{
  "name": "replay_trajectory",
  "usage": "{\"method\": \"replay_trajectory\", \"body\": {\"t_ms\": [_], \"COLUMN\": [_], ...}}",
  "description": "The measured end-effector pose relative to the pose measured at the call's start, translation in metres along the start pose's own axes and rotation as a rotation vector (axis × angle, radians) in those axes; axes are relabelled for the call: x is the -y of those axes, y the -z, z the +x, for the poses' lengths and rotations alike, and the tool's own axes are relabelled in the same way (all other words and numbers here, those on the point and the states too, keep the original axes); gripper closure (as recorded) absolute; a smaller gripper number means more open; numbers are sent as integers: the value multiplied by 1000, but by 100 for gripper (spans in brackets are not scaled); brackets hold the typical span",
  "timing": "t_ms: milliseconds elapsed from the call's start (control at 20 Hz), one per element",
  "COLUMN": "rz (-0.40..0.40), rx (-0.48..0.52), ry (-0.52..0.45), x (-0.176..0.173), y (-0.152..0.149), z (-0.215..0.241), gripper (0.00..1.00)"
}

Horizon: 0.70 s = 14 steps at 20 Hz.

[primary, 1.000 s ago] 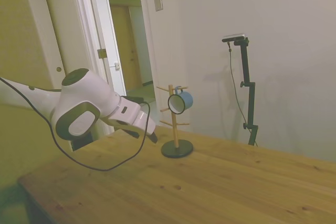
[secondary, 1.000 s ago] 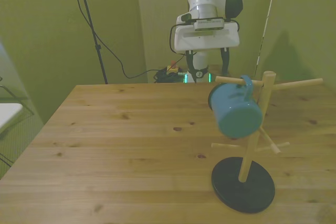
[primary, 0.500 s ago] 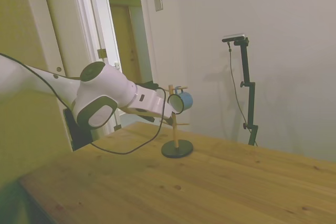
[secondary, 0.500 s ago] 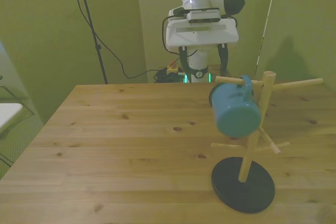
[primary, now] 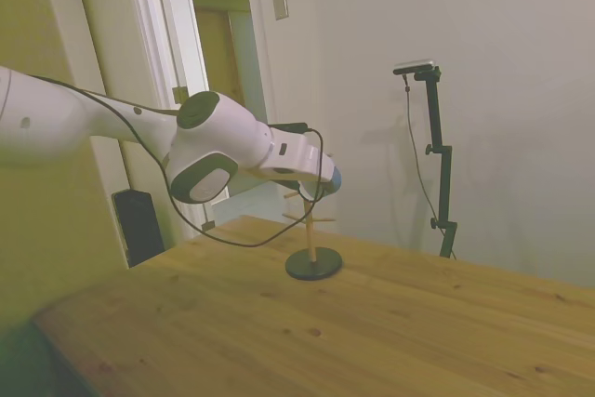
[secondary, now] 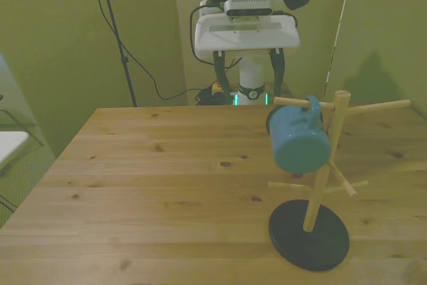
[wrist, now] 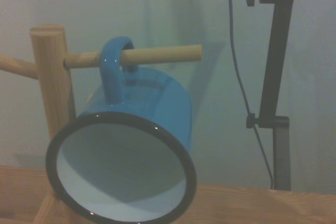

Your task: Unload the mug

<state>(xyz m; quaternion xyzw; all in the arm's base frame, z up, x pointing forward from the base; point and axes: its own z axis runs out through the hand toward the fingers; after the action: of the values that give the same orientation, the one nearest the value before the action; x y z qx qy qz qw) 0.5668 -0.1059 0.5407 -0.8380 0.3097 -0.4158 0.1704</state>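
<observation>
On the wooden table (secondary: 153,185) stood a wooden peg tree (secondary: 325,165); its small blue enamel mug (secondary: 298,139) (light, rigid, probably slick) hung by its handle. The gripper (secondary: 244,75) gaped, empty; the rim looked graspable.

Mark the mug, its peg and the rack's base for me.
mug (secondary: 301,143): front view, blue outer wall.
peg (wrist: 157,55): wrist view, bare wood past the handle.
rack base (secondary: 309,238): front view, dark disc's top.

All three views are dim with a yellow-green cast. The side view is soft, and brightest at the doorway (primary: 223,90). The rack (secondary: 327,165) throws a faint shadow on the wall. The wrist view shows the mug (wrist: 136,145) slightly blurred.
</observation>
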Motion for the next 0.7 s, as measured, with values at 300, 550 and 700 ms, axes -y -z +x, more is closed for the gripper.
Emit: {"method": "replay_trajectory", "body": {"t_ms": [300,550,700], "rz": [-16,2,27], "rx": [23,6,7], "ry": [38,53,56], "x": [11,28,44], "y": [-40,-49,-52], "z": [8,16,14], "gripper": [0,0,0]}}
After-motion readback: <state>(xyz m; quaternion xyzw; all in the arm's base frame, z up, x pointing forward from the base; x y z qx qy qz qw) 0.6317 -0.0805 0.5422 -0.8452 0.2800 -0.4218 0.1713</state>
